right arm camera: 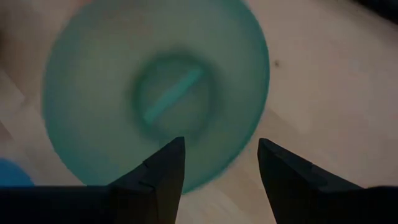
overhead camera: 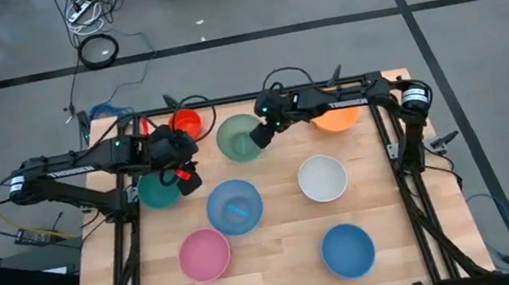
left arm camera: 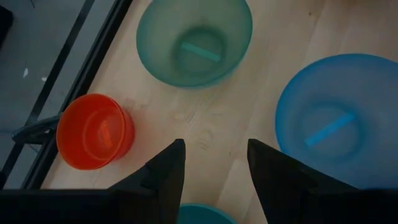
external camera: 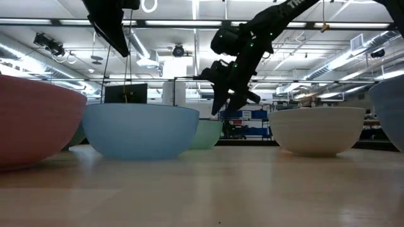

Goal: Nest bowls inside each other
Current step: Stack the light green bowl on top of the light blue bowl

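Observation:
Eight bowls stand apart on their bases on the wooden table. At the back are the red bowl (overhead camera: pixel 186 122), the green bowl (overhead camera: pixel 239 137) and the orange bowl (overhead camera: pixel 336 115). The teal (overhead camera: pixel 158 189), light blue (overhead camera: pixel 234 206) and white (overhead camera: pixel 323 178) bowls are in the middle; the pink (overhead camera: pixel 204 254) and blue (overhead camera: pixel 347 250) are near. My right gripper (right arm camera: pixel 221 162) hangs open above the green bowl's (right arm camera: pixel 155 93) rim, one finger over the inside and one over the table. My left gripper (left arm camera: pixel 214 162) hangs open over bare table, with the red (left arm camera: pixel 93 130), green (left arm camera: pixel 196 40), light blue (left arm camera: pixel 342 118) and teal (left arm camera: pixel 205 214) bowls around it.
The black frame rails (overhead camera: pixel 126 232) run along the table's left and right sides and its back. Bare wood lies at the table's near middle between the pink and blue bowls. In the low view my right gripper (external camera: pixel 230 94) is just above the green bowl (external camera: pixel 205 133).

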Action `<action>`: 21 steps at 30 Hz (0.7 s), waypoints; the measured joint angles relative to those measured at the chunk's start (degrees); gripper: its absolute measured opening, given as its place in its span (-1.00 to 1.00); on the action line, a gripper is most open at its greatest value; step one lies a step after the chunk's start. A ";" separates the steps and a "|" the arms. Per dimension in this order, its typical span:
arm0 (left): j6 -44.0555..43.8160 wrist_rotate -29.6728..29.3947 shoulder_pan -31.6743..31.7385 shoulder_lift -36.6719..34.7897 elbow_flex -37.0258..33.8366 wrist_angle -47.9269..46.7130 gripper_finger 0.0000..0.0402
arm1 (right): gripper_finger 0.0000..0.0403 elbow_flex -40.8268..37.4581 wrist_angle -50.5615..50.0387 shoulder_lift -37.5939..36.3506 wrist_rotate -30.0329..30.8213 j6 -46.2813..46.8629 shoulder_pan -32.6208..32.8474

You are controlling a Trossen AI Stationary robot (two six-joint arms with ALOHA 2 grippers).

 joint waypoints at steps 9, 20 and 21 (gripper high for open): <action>-0.79 -0.02 0.00 0.02 -0.02 -0.12 -0.09 | -0.06 0.05 2.85 1.70 0.72 0.04 -0.17; -1.25 0.06 0.00 0.04 -0.04 -0.11 -0.09 | -0.06 -0.04 5.14 6.09 1.34 -0.03 -0.92; -1.26 0.09 0.00 0.03 -0.04 -0.23 -0.09 | -0.07 -0.04 5.90 6.70 1.40 -0.03 -0.92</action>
